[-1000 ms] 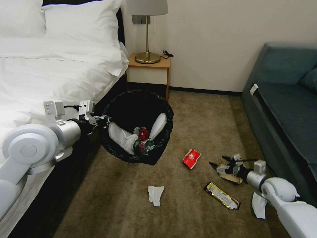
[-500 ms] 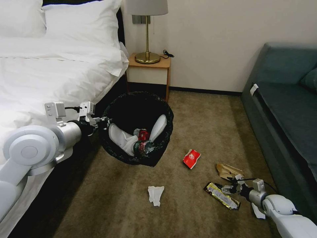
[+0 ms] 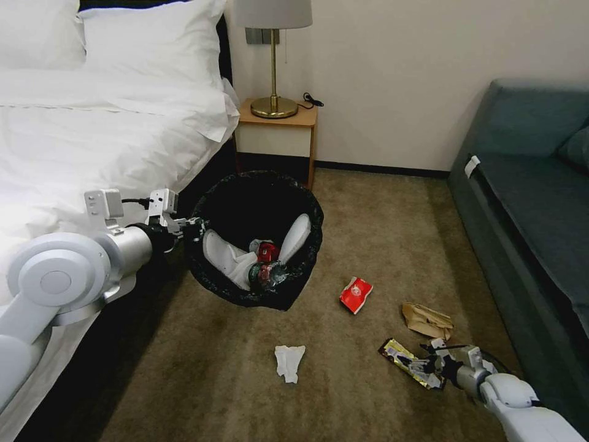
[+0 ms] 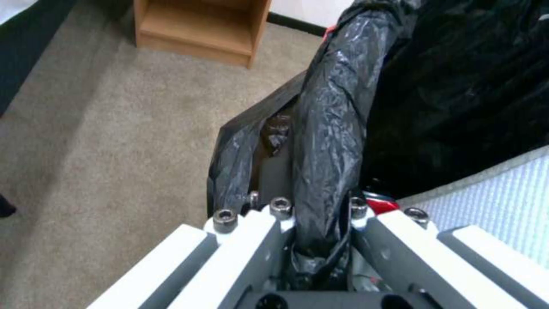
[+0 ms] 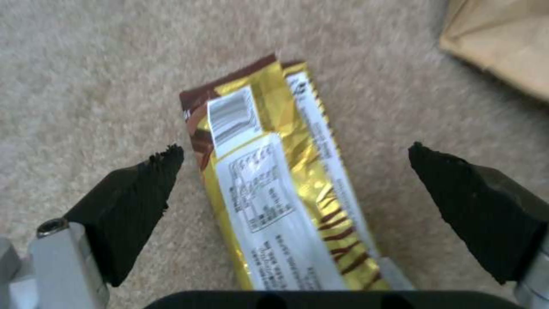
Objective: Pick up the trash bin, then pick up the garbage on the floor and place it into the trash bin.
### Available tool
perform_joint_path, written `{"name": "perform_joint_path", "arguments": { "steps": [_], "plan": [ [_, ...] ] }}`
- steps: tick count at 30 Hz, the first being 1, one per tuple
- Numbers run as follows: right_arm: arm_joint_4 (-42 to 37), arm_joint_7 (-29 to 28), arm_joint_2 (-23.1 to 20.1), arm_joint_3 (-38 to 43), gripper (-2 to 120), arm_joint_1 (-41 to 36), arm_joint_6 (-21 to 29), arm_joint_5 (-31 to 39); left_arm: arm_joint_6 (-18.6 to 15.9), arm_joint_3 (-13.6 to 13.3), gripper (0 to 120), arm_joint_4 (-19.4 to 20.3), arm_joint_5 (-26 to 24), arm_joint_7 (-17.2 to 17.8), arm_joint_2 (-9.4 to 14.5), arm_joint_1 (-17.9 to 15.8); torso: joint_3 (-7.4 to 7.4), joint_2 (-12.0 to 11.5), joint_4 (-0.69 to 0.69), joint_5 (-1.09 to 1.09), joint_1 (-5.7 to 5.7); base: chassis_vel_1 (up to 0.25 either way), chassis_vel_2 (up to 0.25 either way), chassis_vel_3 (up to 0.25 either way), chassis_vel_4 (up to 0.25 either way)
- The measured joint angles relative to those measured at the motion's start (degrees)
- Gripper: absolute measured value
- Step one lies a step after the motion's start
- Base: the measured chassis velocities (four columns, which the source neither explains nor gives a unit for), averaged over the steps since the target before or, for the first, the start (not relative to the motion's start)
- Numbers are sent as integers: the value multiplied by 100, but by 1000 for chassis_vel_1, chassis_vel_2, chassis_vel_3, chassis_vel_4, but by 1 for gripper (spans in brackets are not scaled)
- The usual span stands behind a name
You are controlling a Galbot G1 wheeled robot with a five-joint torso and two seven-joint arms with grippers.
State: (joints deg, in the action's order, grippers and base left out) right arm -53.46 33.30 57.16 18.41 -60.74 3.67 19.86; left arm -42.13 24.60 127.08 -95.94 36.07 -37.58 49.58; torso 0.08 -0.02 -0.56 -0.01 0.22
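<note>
The left hand (image 3: 195, 228) is clamped on the bag-lined rim of the trash bin (image 3: 254, 184), holding it tilted above the floor (image 3: 380, 233) beside the bed (image 3: 92, 135). In the left wrist view, black plastic is pinched between the closed fingers (image 4: 274, 223). Inside the bin, beyond that hand, lie 2 white slippers (image 3: 228, 256), a red can (image 3: 267, 250) and a green-label bottle (image 3: 265, 273).

The right hand (image 3: 423, 363) is low over the carpet with its fingers (image 5: 137, 189) spread wide, 1 on either side of the gold wrapper (image 5: 280, 180), not touching it. Just beyond this hand lies the brown paper bag (image 3: 427, 320); farther off toward the bin are the red packet (image 3: 356, 294) and a white tissue (image 3: 289, 362).
</note>
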Motion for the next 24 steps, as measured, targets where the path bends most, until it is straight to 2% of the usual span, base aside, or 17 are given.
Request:
{"name": "perform_joint_path", "arguments": {
  "steps": [7,8,13,15,16,21,22,24],
  "plan": [
    [441,-104,236,19,94,98,-133,-203,0,0,1,13,6,-12,8,16,-1,0,-1,-3,0,0,0,0,0],
    [533,-112,266,38,90,112,-190,-228,0,7,1,18,6,-22,16,31,-2,1,0,-10,-1,0,0,0,0],
    [595,-257,330,71,71,76,-224,-239,0,24,1,15,22,-63,38,39,-3,4,-4,-14,-1,0,0,0,0],
    [601,-296,355,75,69,72,-236,-245,0,24,1,16,28,-64,34,38,-3,5,-5,-14,-1,0,0,0,0],
    [597,-346,376,77,64,66,-247,-256,0,22,1,18,33,-64,30,38,-3,5,-6,-12,-1,0,0,0,0],
    [487,-474,392,78,57,37,-246,-268,0,20,1,29,36,-68,30,54,-1,4,-6,-6,-1,0,0,0,0],
    [392,-562,402,82,51,14,-238,-280,0,25,1,33,41,-68,31,71,0,3,-2,2,-1,0,0,0,0],
    [338,-605,403,81,47,0,-221,-284,0,32,1,44,44,-68,31,89,1,3,0,5,-1,0,0,0,0]
  ]
}}
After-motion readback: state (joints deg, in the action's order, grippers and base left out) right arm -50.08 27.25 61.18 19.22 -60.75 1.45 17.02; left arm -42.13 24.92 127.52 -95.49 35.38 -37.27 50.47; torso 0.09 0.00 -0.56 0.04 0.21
